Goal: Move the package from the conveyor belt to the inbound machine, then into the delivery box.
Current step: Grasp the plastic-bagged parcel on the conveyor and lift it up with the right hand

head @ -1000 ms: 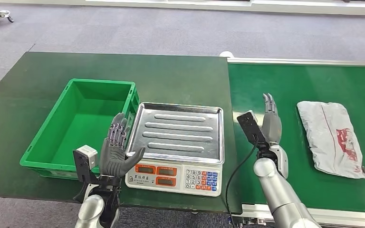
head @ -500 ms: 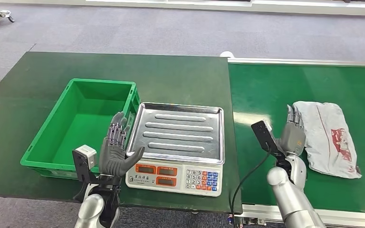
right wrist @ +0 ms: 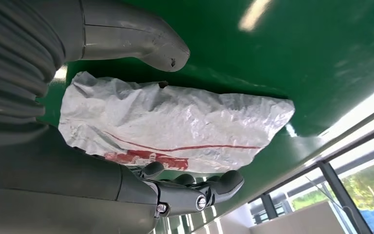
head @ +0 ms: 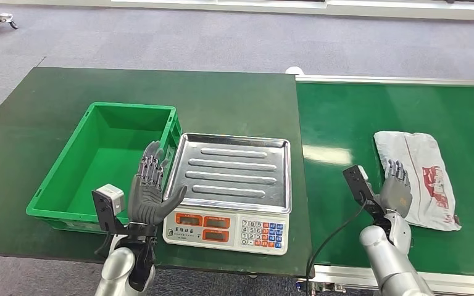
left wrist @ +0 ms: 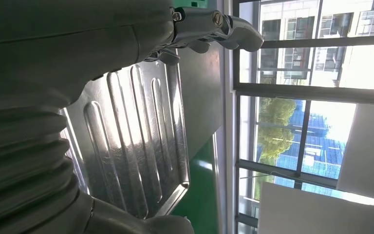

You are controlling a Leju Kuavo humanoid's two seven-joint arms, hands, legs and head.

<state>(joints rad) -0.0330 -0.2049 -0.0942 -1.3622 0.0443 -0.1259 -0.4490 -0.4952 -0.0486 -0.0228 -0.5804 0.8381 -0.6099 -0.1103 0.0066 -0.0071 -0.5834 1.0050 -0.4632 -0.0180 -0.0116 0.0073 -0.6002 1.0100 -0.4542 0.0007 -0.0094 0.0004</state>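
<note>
Grabbing that crumpled white plastic mailer bag (head: pixel 421 179) looks dicey: right hand (head: pixel 396 195) is open beside it, so thin film could slip; left hand (head: pixel 150 194) open, idle.

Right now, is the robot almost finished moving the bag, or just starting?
Just starting. Nothing is done yet: the package lies on the green conveyor belt. The right hand is open at the package's near edge, lined up to grab it but not holding it. The left hand waits open by the scale. Still left: lift the package, set it on the scale's tray, then drop it into the empty green box.
</note>
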